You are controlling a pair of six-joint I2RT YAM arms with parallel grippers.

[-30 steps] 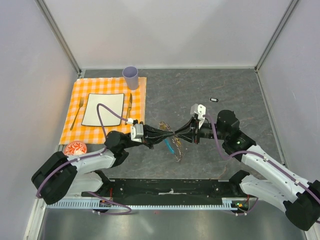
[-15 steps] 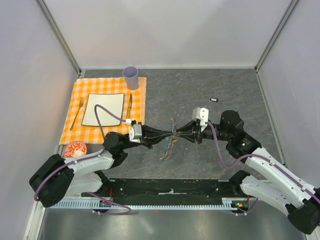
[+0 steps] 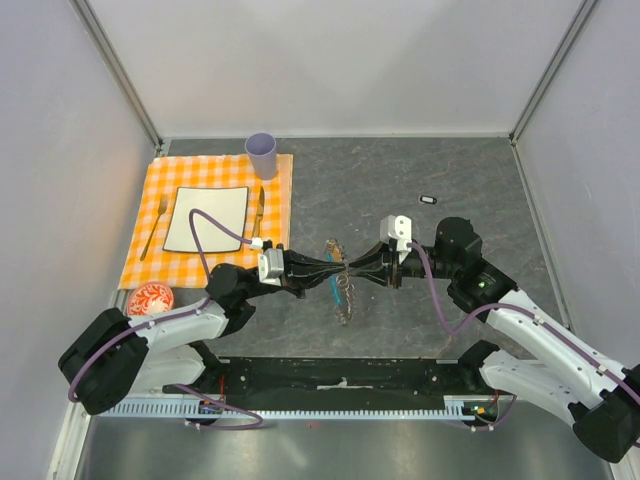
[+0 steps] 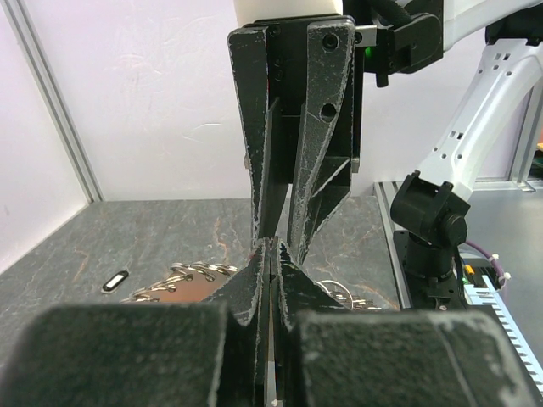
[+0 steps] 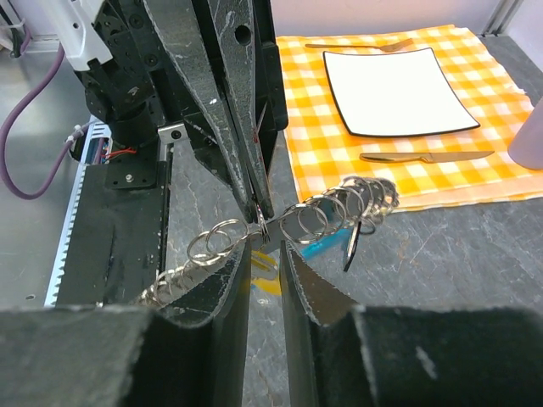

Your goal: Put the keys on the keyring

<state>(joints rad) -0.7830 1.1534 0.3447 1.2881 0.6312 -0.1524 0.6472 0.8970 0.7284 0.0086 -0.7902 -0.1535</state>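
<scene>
Both arms meet tip to tip over the middle of the grey surface (image 3: 440, 160), slightly toward the near side.

Left pincer (image 3: 335, 270): fingers together, clamped on the keyring (image 3: 344, 297) at one of its rings. In the right wrist view its tips (image 5: 257, 208) meet the chain right there.

Right pincer (image 3: 352, 270): fingers (image 5: 222, 292) stand partly apart with a ring sitting at their tips. Can't tell if it's actually gripping that ring.

The keyring is strung across the meeting point, one end trailing to the far side and the rest hanging toward the near side. Its blue section (image 3: 333, 289) is just left of the chain, on the near side of the pincers.

A yellow-orange piece (image 5: 265, 278) shows in the gap between the right fingers, below the chain. Can't tell if it's threaded on. A dark piece (image 5: 351, 246) dangles from the chain beside the blue section.

One black key (image 3: 428, 199) with a white centre lies loose on the surface, on the far right, well apart from the keyring.

Far left is an orange checked placemat (image 3: 215, 170) with a white plate (image 3: 206, 219), fork (image 3: 154, 228) and knife (image 3: 258, 210). A purple cup (image 3: 261, 155) stands at its far right corner, and a small red dish (image 3: 150, 297) sits just past its near left corner.
</scene>
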